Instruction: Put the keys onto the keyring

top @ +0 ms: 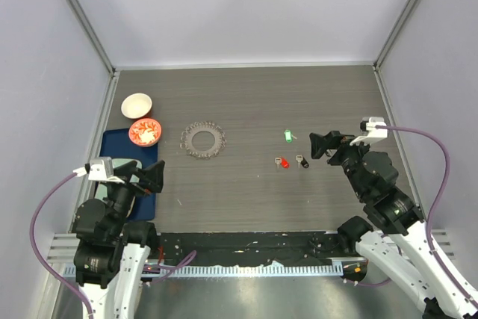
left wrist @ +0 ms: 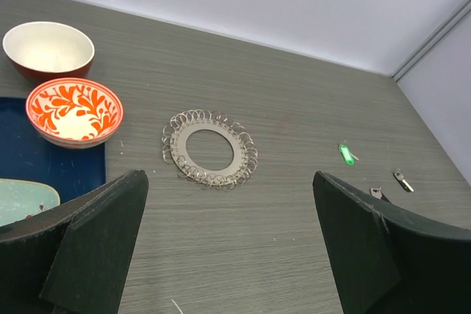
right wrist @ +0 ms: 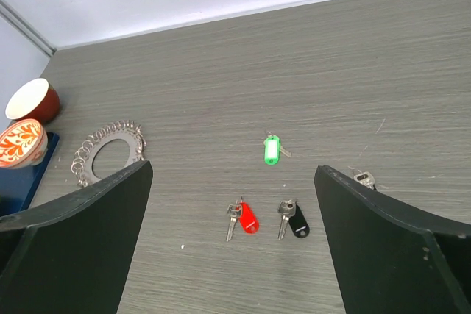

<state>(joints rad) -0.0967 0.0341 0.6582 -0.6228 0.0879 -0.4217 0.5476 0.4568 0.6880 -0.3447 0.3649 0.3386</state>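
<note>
Left end effector and right end effector both hang spread wide, grasping nothing, so the task looks unstarted: the keys lie loose on the worktop, well apart from the keyring, all unthreaded.

You see a white bowl just beside an orange patterned bowl at the far corner of a blue tray; a pale plate lies on it.
</note>
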